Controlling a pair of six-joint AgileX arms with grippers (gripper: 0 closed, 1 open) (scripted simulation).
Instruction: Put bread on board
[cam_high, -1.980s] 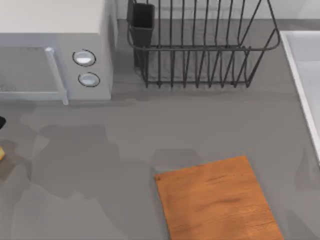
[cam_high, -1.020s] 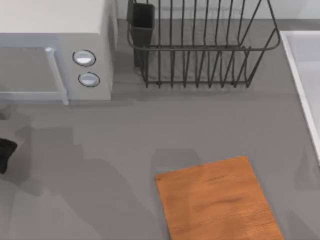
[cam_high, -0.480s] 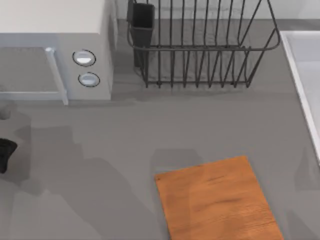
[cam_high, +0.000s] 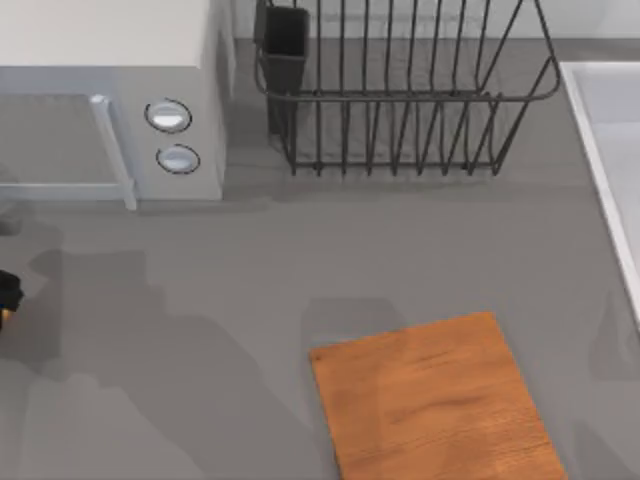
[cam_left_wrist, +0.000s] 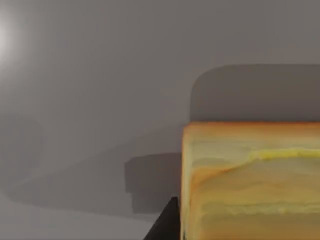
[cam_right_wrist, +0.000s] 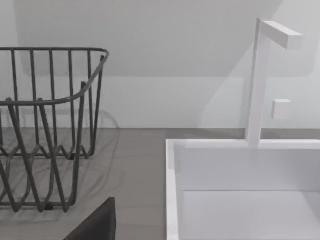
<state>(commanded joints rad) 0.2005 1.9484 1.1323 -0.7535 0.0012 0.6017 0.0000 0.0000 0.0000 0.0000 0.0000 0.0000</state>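
Bread (cam_left_wrist: 250, 180), golden-yellow with an orange-brown crust, looms large in your left wrist view, with one dark finger (cam_left_wrist: 162, 225) of the left gripper beside its lower edge. From above, you see the left gripper (cam_high: 6, 295) as a dark shape at the table's far left edge, below the microwave (cam_high: 110, 100), with a sliver of orange just under it. Whether its fingers are pinching the bread or merely beside it cannot be told. The board (cam_high: 435, 400), a plain wooden rectangle, lies at the near edge right of centre, well apart from the bread. A wire dish rack (cam_high: 400, 90) stands behind it. Your right wrist view faces the white sink (cam_right_wrist: 240, 190) and its faucet (cam_right_wrist: 260, 80).
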